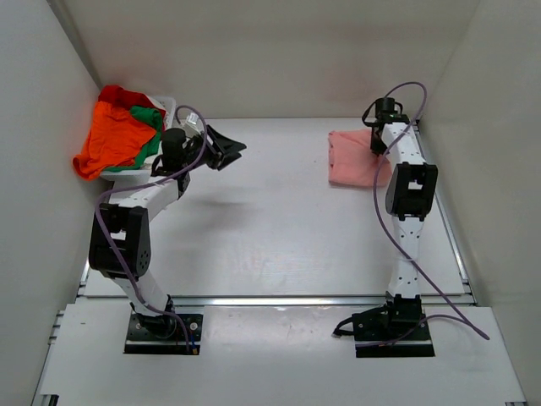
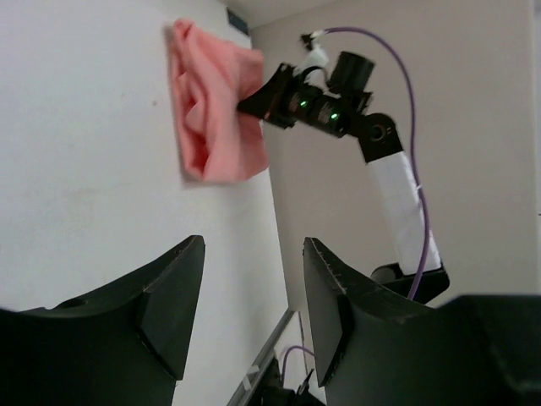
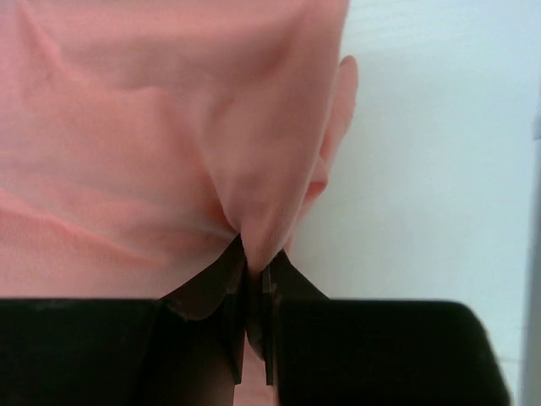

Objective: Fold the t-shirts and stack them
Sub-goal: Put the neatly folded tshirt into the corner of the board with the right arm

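The right tool [image 3: 254, 264] is clenched on a pinched fold at the edge of the salmon pink t-shirt [image 1: 351, 159], which lies folded on the worktop [image 1: 279, 220]. The left tool [image 1: 230, 150] is released, jaws apart, well left of that t-shirt. The orange t-shirt [image 1: 114, 139], green t-shirt [image 1: 150, 127] and red t-shirt [image 1: 122, 95] are heaped farther left.

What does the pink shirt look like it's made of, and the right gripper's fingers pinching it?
The pink shirt looks like thin, matte knit cloth, perhaps cotton jersey: it gathers into soft folds where it is pinched. On the right gripper, the fingers look like hard, matte black plastic with crisp moulded edges, though the exact material isn't clear.
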